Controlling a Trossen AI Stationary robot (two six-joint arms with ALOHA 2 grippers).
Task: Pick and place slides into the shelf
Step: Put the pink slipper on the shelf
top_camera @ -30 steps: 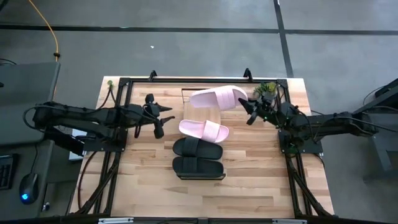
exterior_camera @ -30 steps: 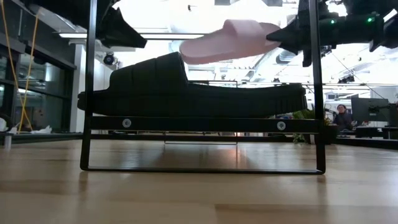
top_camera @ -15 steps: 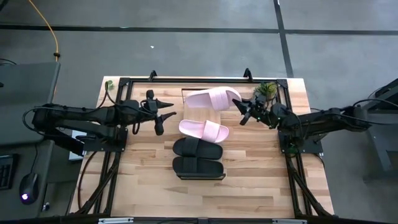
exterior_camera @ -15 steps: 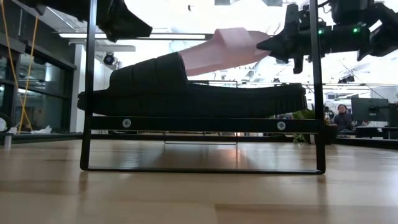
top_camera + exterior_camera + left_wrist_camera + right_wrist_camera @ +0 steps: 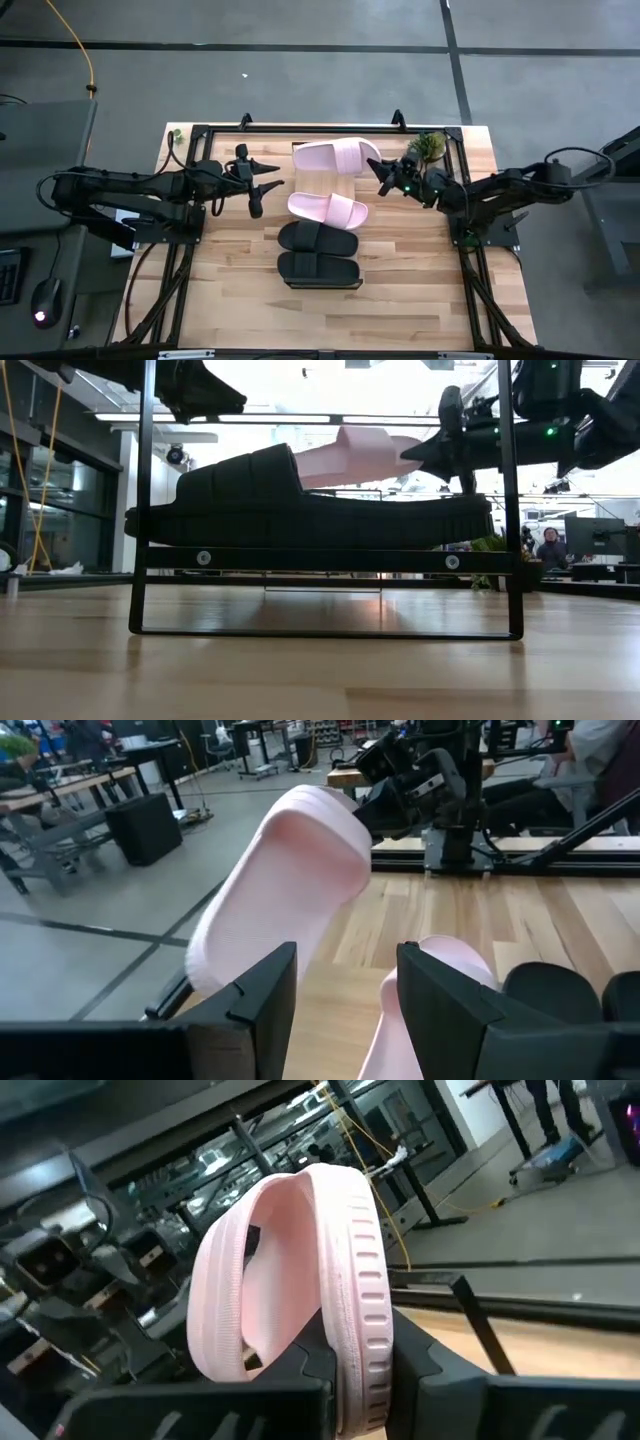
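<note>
Grey floor rings the plank table (image 5: 400, 290). From above, the shelf (image 5: 322, 180) holds two black slides (image 5: 318, 238) and one pink slide (image 5: 328, 208); at its 12 o'clock end the right gripper (image 5: 384, 174) pinches the second pink slide (image 5: 337, 157). The left gripper (image 5: 262, 178) waits open at 9 o'clock, bare planks between. Low view: second pink slide (image 5: 350, 455) hangs above a black one. Right wrist: fingers (image 5: 300, 1365) clamp its edge.

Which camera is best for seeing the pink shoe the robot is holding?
The high view: the whole pink slide shows, held by the right gripper over the shelf. The low view shows it half hidden behind a black slide. The left wrist view shows its sole, the right wrist view only its toe end.
</note>
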